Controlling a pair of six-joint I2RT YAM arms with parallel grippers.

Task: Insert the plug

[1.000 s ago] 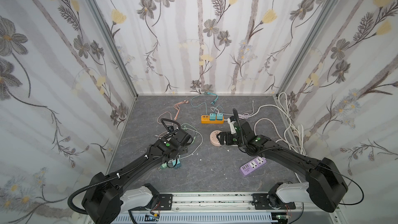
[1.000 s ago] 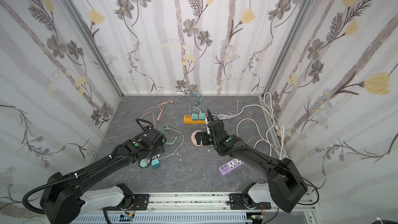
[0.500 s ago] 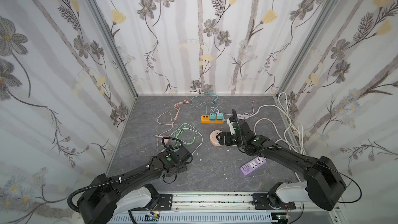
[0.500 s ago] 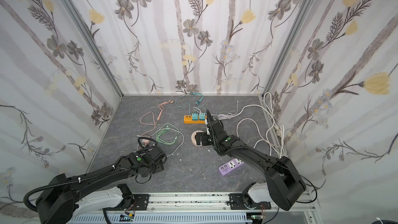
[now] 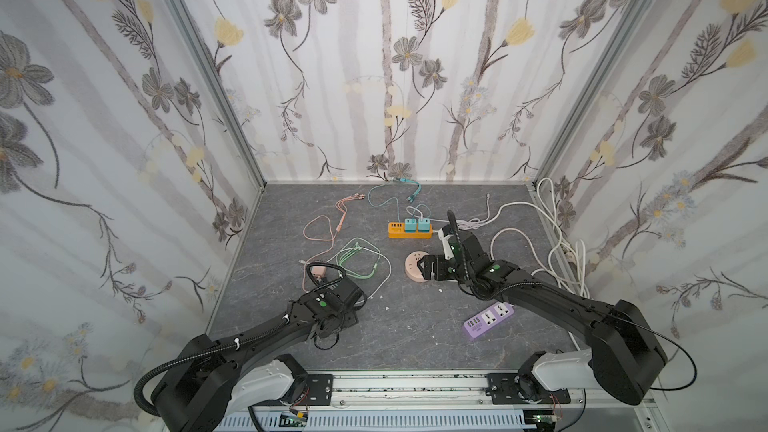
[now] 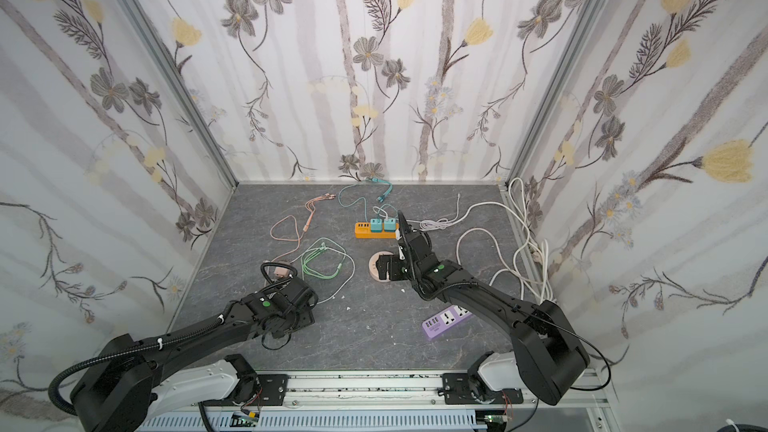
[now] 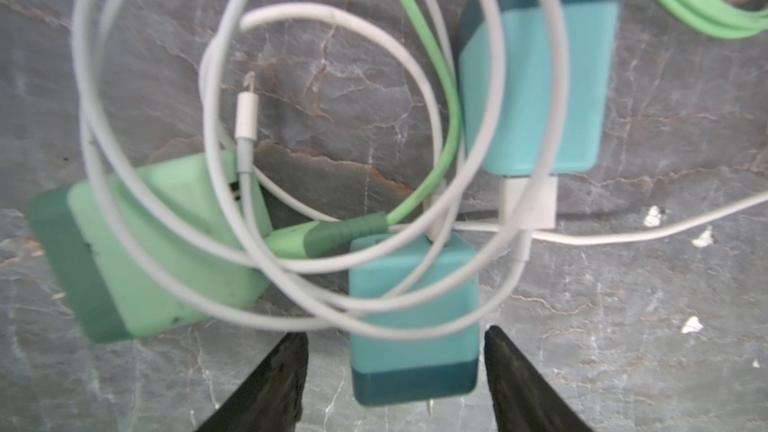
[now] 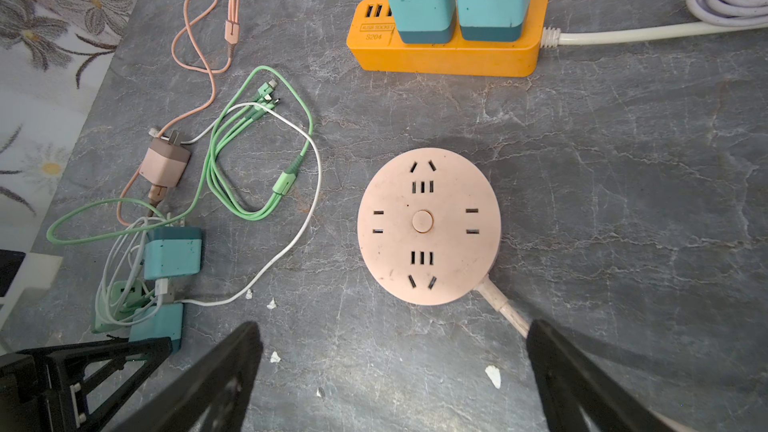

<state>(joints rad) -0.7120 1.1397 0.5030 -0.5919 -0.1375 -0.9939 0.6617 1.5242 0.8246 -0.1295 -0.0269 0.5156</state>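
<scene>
In the left wrist view a teal plug (image 7: 413, 317) lies on the grey floor between the fingers of my left gripper (image 7: 395, 367). The gripper is open, with a gap on one side and the other finger close to the plug's side. White cable (image 7: 316, 272) loops over the plug. A round pink socket (image 8: 428, 226) lies flat with all its slots free. My right gripper (image 8: 395, 367) hovers just short of it, open and holding nothing. In both top views the left arm (image 5: 328, 305) covers the plug, and the socket (image 6: 380, 265) sits by the right gripper.
A green charger (image 7: 158, 251) and another teal charger (image 7: 540, 89) lie tangled in the same cables. An orange power strip (image 5: 409, 231) holds two teal chargers. A purple power strip (image 5: 488, 320) lies front right. Pink and green cables (image 5: 357, 259) spread mid-left; white cords run along the right wall.
My left arm has moved toward the front edge and come down over the pile of chargers, its jaws narrowing slightly. The right arm has stayed where it was.
</scene>
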